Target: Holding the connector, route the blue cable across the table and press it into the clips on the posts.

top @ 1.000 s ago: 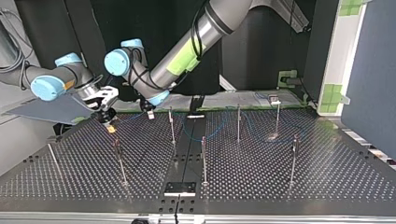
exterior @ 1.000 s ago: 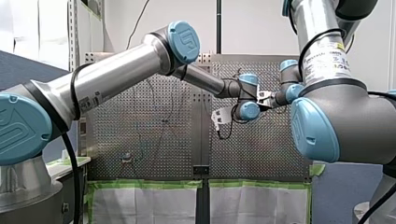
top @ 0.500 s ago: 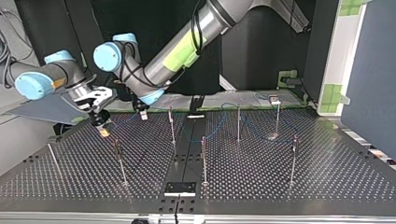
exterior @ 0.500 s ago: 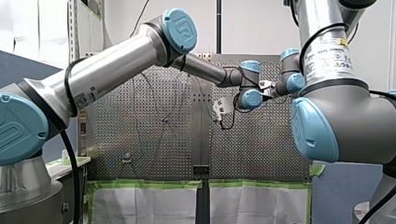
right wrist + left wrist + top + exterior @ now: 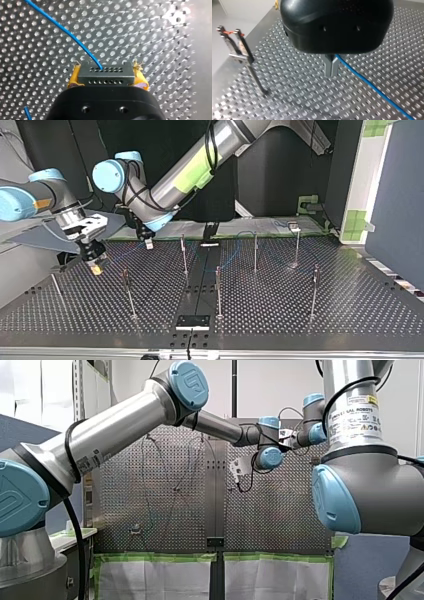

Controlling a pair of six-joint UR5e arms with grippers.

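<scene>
The blue cable slants away over the table from the connector, clamped between my right gripper's yellow pads, toward my nearer left gripper, which is closed on it further along, beside a clip-topped post.

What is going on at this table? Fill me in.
Two arms are routing a blue cable over the perforated table. My right gripper holds the connector between its yellow pads, the cable leaving it. My left gripper is shut on the cable further along, near a post with a clip on top. Whether the cable sits in any clip cannot be told.
</scene>
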